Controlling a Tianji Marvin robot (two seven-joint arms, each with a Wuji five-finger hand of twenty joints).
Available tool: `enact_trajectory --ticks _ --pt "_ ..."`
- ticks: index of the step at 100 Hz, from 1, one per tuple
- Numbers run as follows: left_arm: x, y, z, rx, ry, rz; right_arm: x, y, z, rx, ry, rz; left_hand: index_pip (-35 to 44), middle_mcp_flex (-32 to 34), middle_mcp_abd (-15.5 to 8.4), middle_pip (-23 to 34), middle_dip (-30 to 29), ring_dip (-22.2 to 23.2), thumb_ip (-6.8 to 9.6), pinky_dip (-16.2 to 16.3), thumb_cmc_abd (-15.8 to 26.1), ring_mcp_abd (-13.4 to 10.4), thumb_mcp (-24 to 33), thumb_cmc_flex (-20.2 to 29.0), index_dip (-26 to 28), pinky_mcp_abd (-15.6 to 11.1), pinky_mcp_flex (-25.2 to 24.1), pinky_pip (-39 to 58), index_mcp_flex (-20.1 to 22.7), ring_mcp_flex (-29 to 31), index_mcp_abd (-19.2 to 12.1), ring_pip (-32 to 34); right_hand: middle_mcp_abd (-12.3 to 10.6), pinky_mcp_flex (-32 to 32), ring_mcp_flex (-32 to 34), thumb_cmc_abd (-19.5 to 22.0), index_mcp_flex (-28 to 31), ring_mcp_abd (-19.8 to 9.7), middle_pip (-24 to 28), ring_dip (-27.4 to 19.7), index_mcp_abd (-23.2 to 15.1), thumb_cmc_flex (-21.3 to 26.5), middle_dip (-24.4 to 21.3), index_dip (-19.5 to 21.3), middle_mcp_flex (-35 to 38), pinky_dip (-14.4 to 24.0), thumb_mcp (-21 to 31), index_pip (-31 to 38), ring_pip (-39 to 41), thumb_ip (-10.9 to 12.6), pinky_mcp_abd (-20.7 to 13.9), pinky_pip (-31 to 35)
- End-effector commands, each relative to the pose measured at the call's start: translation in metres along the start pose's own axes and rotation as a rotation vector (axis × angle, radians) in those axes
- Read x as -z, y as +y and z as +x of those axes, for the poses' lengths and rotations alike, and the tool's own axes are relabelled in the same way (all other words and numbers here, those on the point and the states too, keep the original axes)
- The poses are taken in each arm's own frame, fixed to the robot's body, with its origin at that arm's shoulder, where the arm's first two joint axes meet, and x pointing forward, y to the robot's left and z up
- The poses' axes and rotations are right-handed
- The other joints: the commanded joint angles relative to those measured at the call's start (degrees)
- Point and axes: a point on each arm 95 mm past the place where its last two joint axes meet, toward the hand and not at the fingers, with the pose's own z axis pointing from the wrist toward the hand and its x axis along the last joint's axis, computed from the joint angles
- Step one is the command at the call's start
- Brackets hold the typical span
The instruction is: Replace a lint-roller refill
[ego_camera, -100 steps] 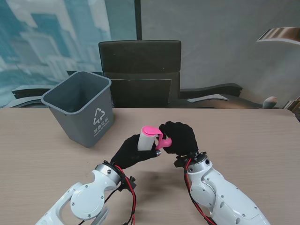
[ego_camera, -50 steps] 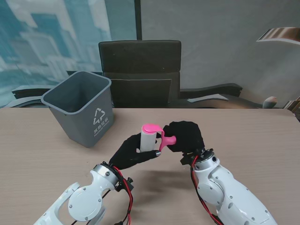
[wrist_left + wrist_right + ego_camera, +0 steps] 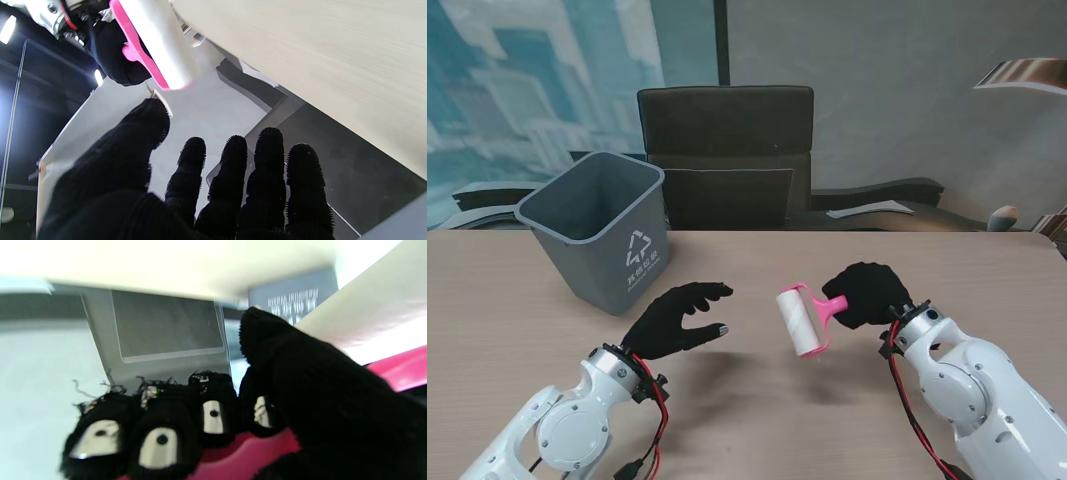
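A lint roller [image 3: 800, 320] with a white roll and a pink frame hangs well above the table, right of centre. My right hand [image 3: 868, 294] is shut on its pink handle [image 3: 831, 310], the roll pointing toward me and to the left. The left wrist view shows the white roll [image 3: 160, 40] and the pink frame [image 3: 138, 55] with the black-gloved right hand behind. Pink plastic [image 3: 247, 453] shows under the curled right fingers [image 3: 156, 436]. My left hand [image 3: 675, 318] hovers open, fingers spread, left of the roller and apart from it, holding nothing.
A grey waste bin [image 3: 599, 228] stands at the far left of the wooden table [image 3: 517, 320]. A black office chair [image 3: 725, 150] sits behind the table's far edge.
My left hand let go of the white roll and drew back to the left, opening. The right hand carried the roller to the right and tilted the roll down toward the table.
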Motion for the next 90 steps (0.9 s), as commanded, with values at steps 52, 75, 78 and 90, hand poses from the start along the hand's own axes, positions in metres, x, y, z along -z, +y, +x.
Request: enact_trajectory --ticks 52,75,78,90 --pt "0.013 -0.013 -0.034 -0.146 -0.068 -0.021 -0.003 -0.062 -0.048 0.183 -0.084 0.251 -1.1 0.4 0.8 -1.9 -1.6 -1.3 0.65 -0.8 2.0 -0.4 1.1 0.6 1.6 0.3 -0.7 -3.8 3.8 -1.5 -0.9 -2.4 4.9 4.1 -1.0 -1.8 3.0 -23.1 1.9 5.3 -0.1 -1.7 1.1 1.7 4.9 1.8 4.6 0.2 10.3 -2.2 -11.0 11.1" --pt "0.012 -0.012 -0.034 -0.147 -0.069 -0.016 -0.003 -0.075 -0.061 0.207 -0.104 0.319 -0.9 0.2 0.9 -1.7 -1.4 -0.9 0.79 -0.3 2.4 -0.3 0.9 0.7 2.0 0.3 -0.9 -3.4 3.7 -1.6 -1.0 -1.8 4.8 4.1 -1.0 -1.5 2.8 -23.1 1.8 5.3 -0.2 -1.8 1.3 1.9 4.9 1.8 4.5 0.1 10.3 -1.9 -11.3 11.2" --pt "0.012 -0.012 -0.034 -0.146 -0.07 -0.016 -0.002 -0.077 -0.063 0.212 -0.108 0.328 -0.8 0.3 0.9 -1.7 -1.4 -0.8 0.81 -0.2 2.5 -0.3 0.8 0.8 2.1 0.3 -0.9 -3.4 3.7 -1.6 -0.9 -1.7 4.8 4.1 -1.0 -1.5 2.8 -23.2 1.8 5.2 -0.3 -1.8 1.3 2.0 4.9 1.8 4.5 0.1 10.3 -1.9 -11.3 11.2" --pt "0.012 -0.012 -0.034 -0.14 -0.073 -0.016 0.003 -0.081 -0.071 0.239 -0.118 0.357 -0.7 0.3 0.8 -1.6 -1.3 -0.7 0.87 -0.1 2.6 -0.3 0.7 0.9 2.2 0.3 -0.8 -3.4 3.7 -1.6 -0.9 -1.6 4.8 4.1 -1.0 -1.3 2.7 -23.1 1.8 5.2 -0.3 -1.8 1.3 2.1 4.8 1.8 4.5 0.1 10.2 -1.9 -11.3 11.2"
